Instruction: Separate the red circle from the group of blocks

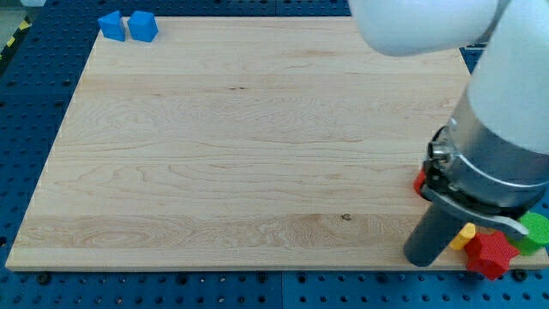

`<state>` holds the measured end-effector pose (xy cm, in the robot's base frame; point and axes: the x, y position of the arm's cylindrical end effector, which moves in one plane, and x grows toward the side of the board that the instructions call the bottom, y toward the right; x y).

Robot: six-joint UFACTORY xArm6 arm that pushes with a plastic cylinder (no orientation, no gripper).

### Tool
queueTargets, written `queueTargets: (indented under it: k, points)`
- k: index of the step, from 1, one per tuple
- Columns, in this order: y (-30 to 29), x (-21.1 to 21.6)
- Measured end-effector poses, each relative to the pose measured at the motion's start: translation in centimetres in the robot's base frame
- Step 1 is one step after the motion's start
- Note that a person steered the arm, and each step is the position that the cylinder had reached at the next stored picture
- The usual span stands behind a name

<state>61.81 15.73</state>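
Red star block (490,254) lies nearest, at the table (214,163) edge; my tip (424,258) rests just left of it beside the yellow block (463,236). No pincer exists. The red circle (419,182), mostly hidden, appears unseparated.

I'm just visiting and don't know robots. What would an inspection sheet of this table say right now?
Surface: wooden board, resting on a blue perforated base.
Job's things: a red piece peeks out behind the arm at the view's right; shape hidden. A red star-like block, yellow block and green block cluster at the bottom right.
Clutter: two blue blocks at the top left corner.
Grippers: no jaws; my tip sits just left of the yellow block; contact unclear.
Cables: nothing seen.
Surroundings: yellow-black striping at the far left edge.
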Motion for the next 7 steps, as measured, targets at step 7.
queueTargets:
  k: [7]
  points:
    - [1.9, -11.3]
